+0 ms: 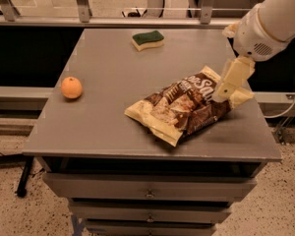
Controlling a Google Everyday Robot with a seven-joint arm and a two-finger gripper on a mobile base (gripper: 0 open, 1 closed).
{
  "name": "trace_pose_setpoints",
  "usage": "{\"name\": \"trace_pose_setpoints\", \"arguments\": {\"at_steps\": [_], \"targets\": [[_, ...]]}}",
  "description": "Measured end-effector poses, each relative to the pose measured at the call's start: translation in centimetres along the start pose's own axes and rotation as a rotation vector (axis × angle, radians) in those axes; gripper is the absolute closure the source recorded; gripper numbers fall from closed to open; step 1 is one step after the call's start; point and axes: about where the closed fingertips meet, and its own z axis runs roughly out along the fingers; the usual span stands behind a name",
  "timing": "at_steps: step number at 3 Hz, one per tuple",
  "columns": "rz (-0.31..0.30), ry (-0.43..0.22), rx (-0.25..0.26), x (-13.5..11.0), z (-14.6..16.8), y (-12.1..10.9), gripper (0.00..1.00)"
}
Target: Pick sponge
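An orange [71,87] sits by the counter's [103,127] left edge; the sponge [147,39] lies at the far edge, mid-width. Our gripper [220,95] hangs over the snack bag [182,109] near the right edge; it is fully open. We should clear the bag, then descend squarely over the sponge.

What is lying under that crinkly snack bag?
Only the grey table shows around the snack bag; whatever the bag covers is hidden. The gripper hangs over one end of it. The sponge sits apart at the far edge.
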Motion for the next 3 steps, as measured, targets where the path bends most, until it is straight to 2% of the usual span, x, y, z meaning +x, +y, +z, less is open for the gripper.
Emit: {"name": "trace_pose_setpoints", "arguments": {"at_steps": [1,2,3], "targets": [[0.021,-0.155,0.05,-3.1,5.1,-5.4,0.0],[0.021,-0.155,0.05,-3.1,5.1,-5.4,0.0],[0.057,-0.225,0.056,-4.3,7.4,-6.2,0.0]]}}
